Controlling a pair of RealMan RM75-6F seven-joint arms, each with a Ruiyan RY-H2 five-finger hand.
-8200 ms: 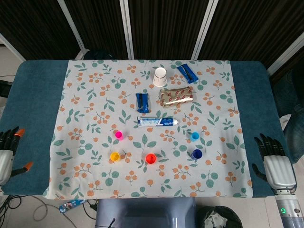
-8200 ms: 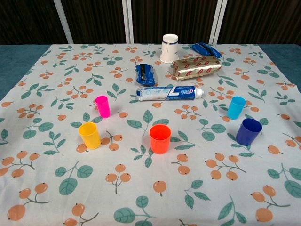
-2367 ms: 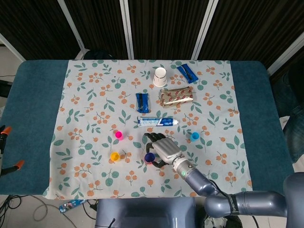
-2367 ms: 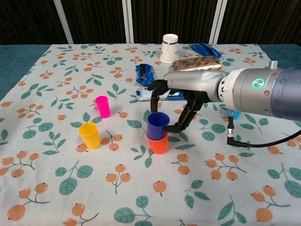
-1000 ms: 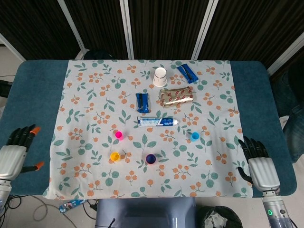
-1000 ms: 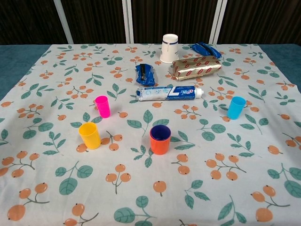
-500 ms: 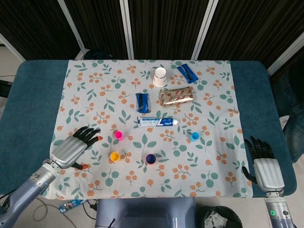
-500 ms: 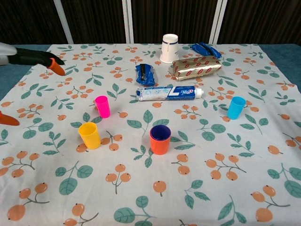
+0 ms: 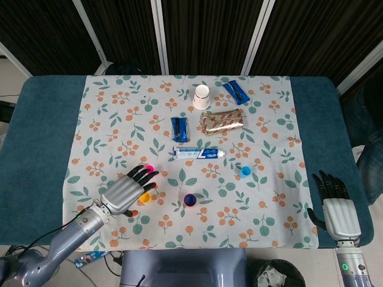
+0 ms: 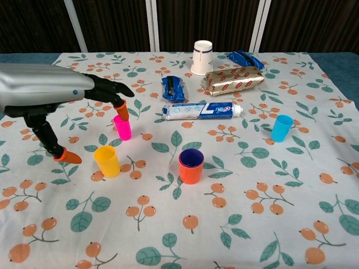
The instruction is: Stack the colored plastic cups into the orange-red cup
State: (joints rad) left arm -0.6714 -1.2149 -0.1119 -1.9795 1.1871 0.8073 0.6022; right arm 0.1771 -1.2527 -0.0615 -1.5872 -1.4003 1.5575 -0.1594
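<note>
1. Left hand (image 10: pixel 73 98): fingers spread apart and holding nothing, it hovers above the yellow cup (image 10: pixel 107 161) and pink cup (image 10: pixel 122 126). The thumb tip hangs to the left of the yellow cup and the other fingertips (image 10: pixel 122 110) sit over the pink cup's rim. Which cup is the target cannot be told. A sound grasp calls for lowering so that thumb and fingers bracket one cup wall only, closing gently so that the light cup does not tip.
2. Yellow cup and pink cup: both stand upright on the counter (image 10: pixel 235 224), mouths up, long axes vertical, near each other but apart.
3. Orange-red cup (image 10: pixel 190 168): upright at centre front, mouth up, with the dark blue cup (image 10: pixel 191 156) already nested inside, its rim showing above.
4. Light blue cup (image 10: pixel 281 128): upright, mouth up, well to the right.
5. Right hand (image 9: pixel 338 210): fingers apart, empty, at the counter's right edge.
</note>
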